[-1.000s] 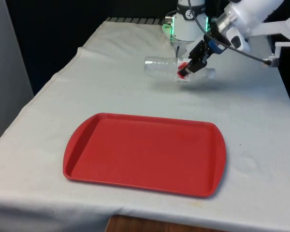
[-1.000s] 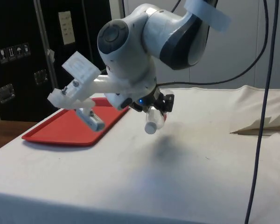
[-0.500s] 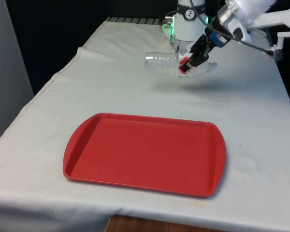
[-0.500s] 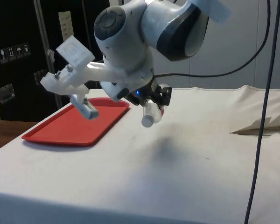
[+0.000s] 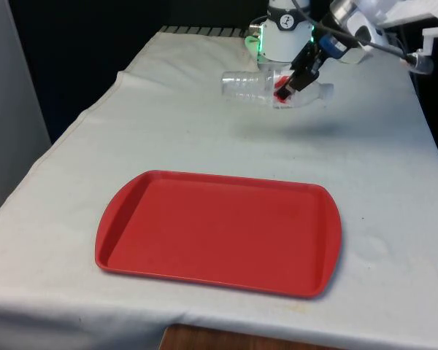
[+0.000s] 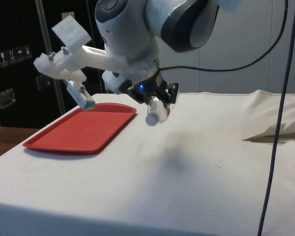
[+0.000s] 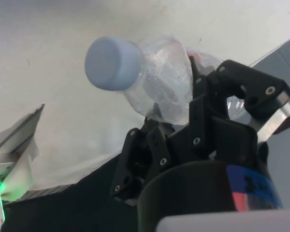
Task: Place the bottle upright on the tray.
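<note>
A clear plastic bottle (image 5: pixel 257 87) with a red label and a pale cap hangs sideways in the air above the far part of the table. My gripper (image 5: pixel 290 82) is shut on the bottle around its middle. From the side the bottle (image 6: pixel 155 111) points cap-first and slightly down, held by my gripper (image 6: pixel 163 98) well above the cloth. The wrist view shows the cap and neck of the bottle (image 7: pixel 150 79) sticking out past the black fingers (image 7: pixel 203 116). The red tray (image 5: pixel 220 231) lies flat and bare near the table's front edge, well away from the bottle.
A white cloth (image 5: pixel 168 138) covers the table, with a shadow under the bottle. The cloth is rumpled into a fold (image 6: pixel 275 132) at the side view's right. The red tray (image 6: pixel 83 131) sits at the side view's left, before dark cabinets (image 6: pixel 19 59).
My gripper has lifted the bottle higher off the cloth and a little towards the front view's right. The tray has not moved.
</note>
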`<state>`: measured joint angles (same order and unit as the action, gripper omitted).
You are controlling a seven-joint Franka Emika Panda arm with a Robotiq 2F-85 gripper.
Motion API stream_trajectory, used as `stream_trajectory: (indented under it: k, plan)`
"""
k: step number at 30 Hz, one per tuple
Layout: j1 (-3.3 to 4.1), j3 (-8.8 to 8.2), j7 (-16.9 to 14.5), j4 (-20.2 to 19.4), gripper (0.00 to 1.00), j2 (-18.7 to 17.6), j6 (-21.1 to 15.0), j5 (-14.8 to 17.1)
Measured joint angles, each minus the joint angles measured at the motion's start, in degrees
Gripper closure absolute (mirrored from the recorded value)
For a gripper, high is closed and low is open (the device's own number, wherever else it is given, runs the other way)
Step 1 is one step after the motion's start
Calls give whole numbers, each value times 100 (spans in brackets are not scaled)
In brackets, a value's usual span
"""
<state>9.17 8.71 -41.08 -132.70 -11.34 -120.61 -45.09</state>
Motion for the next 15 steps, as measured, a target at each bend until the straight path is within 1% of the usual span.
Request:
stream_trajectory:
  k: [11,15]
  plan:
    - [0,0,-189,0,66,212,11,178]
    - [0,0,-309,0,66,344,17,298]
